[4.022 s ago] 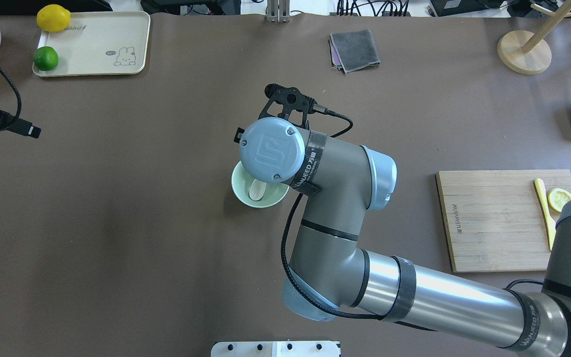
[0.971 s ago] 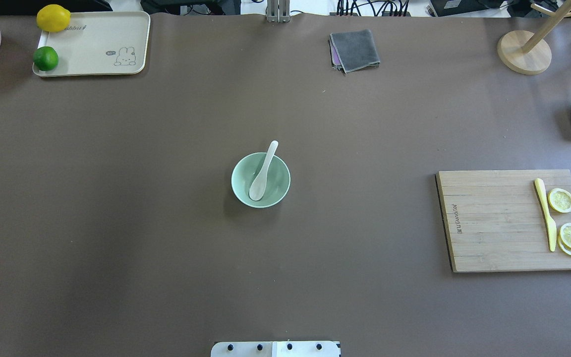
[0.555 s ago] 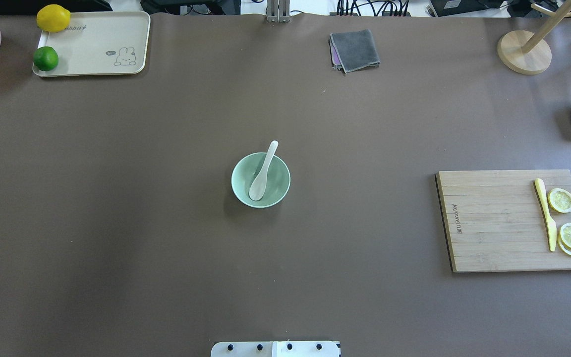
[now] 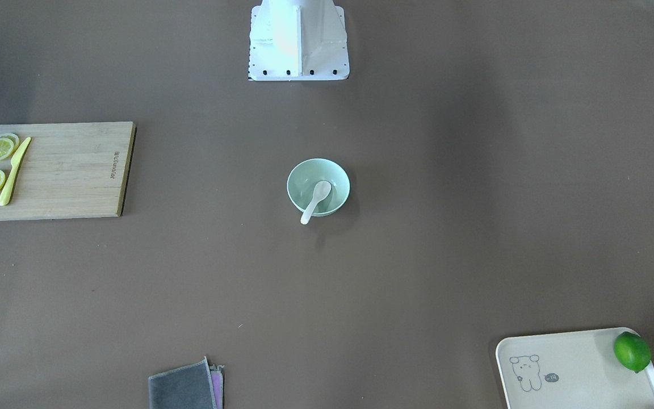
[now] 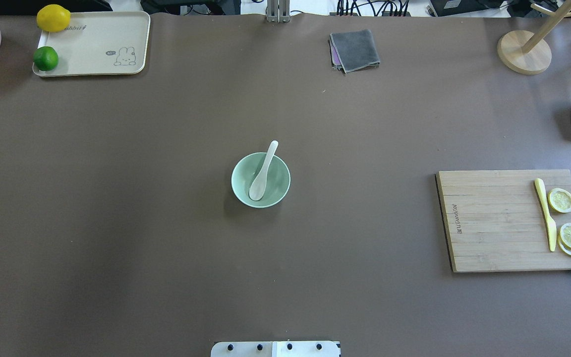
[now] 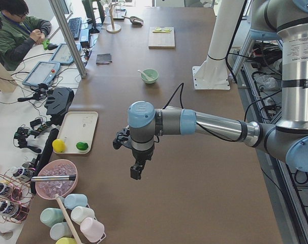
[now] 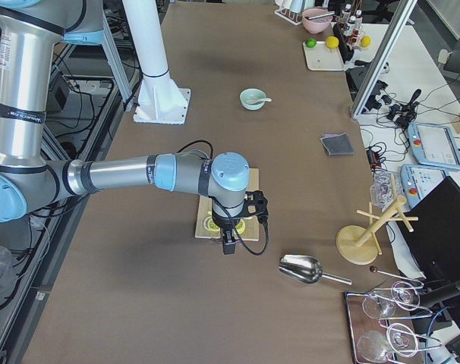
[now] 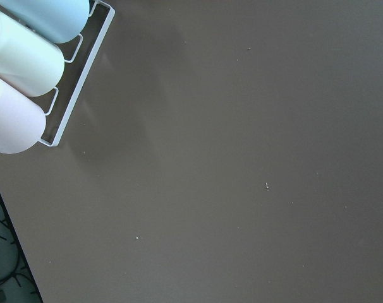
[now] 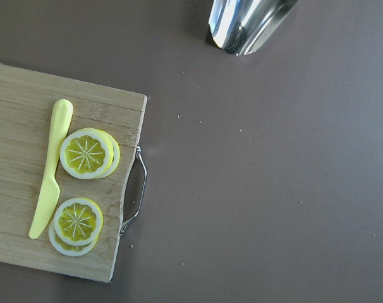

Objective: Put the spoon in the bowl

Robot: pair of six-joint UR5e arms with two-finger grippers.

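The left gripper (image 6: 136,172) hangs over bare worktop (image 6: 194,178), the right gripper (image 7: 229,244) over the handle end of the cutting board (image 5: 493,218); whether either is clenched or released I cannot tell. Well apart from both, roughly midway between them, the spoon (image 5: 264,171) rests with its scoop in the bowl (image 5: 278,186), handle on the rim, so the task looks done and needs no further move. Four seconds ago the right arm (image 7: 124,174) covered the bowl; it has since withdrawn.

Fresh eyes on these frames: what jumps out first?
The mint-green bowl sits alone mid-table with the white spoon in it, scoop down, handle over the rim away from the robot. On the robot's right, a cutting board carries lemon slices and a yellow knife.
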